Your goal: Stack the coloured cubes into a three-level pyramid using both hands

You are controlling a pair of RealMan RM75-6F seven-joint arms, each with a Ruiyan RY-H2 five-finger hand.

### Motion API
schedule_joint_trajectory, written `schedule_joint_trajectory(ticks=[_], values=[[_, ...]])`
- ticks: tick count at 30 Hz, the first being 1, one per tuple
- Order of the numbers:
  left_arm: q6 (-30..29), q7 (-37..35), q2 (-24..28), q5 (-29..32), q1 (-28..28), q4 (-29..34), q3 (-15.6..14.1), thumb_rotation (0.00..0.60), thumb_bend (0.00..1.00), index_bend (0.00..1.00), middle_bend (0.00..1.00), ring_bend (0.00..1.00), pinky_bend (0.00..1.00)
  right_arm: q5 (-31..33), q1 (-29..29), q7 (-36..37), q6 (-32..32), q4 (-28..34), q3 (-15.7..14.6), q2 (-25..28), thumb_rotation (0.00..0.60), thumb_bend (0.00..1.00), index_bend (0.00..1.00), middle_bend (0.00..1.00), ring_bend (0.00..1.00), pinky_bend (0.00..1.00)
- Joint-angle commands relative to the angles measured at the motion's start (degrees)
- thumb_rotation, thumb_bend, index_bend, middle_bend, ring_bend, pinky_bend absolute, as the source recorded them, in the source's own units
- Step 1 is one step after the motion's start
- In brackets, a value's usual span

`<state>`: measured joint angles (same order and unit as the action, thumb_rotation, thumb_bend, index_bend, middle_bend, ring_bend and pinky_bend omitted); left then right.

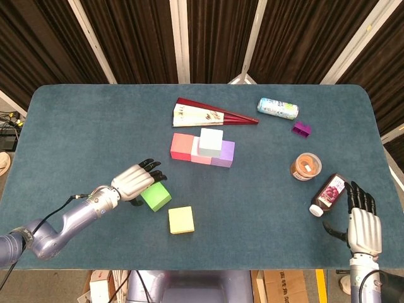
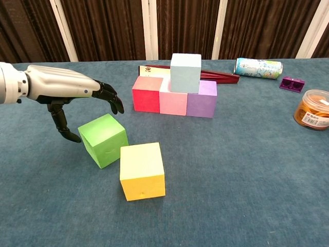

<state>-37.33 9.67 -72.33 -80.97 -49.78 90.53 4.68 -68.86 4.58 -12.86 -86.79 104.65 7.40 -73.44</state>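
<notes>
Cubes so far: red cube (image 2: 147, 93), pink cube (image 2: 172, 98) and purple cube (image 2: 201, 99) sit in a row touching each other mid-table, with the pale blue cube (image 2: 185, 72) stacked on top, over the pink/purple seam. Green cube (image 2: 103, 140) sits tilted on the table nearer to me, and the yellow cube (image 2: 142, 170) is just beside it, closer still.

My left hand (image 2: 72, 88) hovers right over the green cube, fingers spread and reaching over its top, thumb hanging down by its left side. It's holding nothing, and I can't tell if the thumb tip actually touches the cube. My right hand (image 1: 362, 222) rests near the table's right front corner, fingers extended and apart, holding nothing, just beside a dark bottle (image 1: 328, 194) lying on its side.

Other stuff on the blue table (image 2: 247, 170): a folded red fan (image 1: 208, 114) behind the cube row, a can (image 2: 258, 67) lying down, a small purple block (image 2: 291, 83), and an orange-filled jar (image 2: 312, 109).
</notes>
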Motion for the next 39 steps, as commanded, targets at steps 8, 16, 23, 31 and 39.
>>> schedule_joint_trajectory(ticks=[8,16,23,31,39], values=[[-0.62,0.26,-1.26,0.65,-0.54,-0.15,-0.48,0.600,0.29,0.21,0.20,0.00,0.00,0.40,-0.32,0.94,0.33,0.38,0.61,0.39,0.600,0.21,0.00,0.00,0.00,0.00],[-0.98,1.17,-1.79,1.20,-0.80,-0.05,-1.11,0.600,0.33,0.23,0.24,0.00,0.00,0.49,-0.54,1.62,0.57,0.35,0.94,0.56,0.600,0.21,0.00,0.00,0.00,0.00],[-1.43,1.67,-1.76,1.76,-1.00,0.61,-1.34,0.600,0.33,0.26,0.28,0.00,0.00,0.91,-0.59,1.86,0.97,0.58,1.24,0.62,0.600,0.21,0.00,0.00,0.00,0.00],[-1.36,2.69,-1.56,2.87,-1.14,1.16,-1.89,0.600,0.33,0.27,0.30,0.00,0.00,1.59,-0.51,2.13,1.73,0.84,1.51,0.60,0.600,0.21,0.00,0.00,0.00,0.00],[-2.60,3.29,-1.32,3.60,-0.80,1.44,-2.01,0.600,0.38,0.30,0.34,0.00,0.00,1.70,-0.50,2.06,1.87,1.10,1.65,0.45,0.600,0.21,0.00,0.00,0.00,0.00]])
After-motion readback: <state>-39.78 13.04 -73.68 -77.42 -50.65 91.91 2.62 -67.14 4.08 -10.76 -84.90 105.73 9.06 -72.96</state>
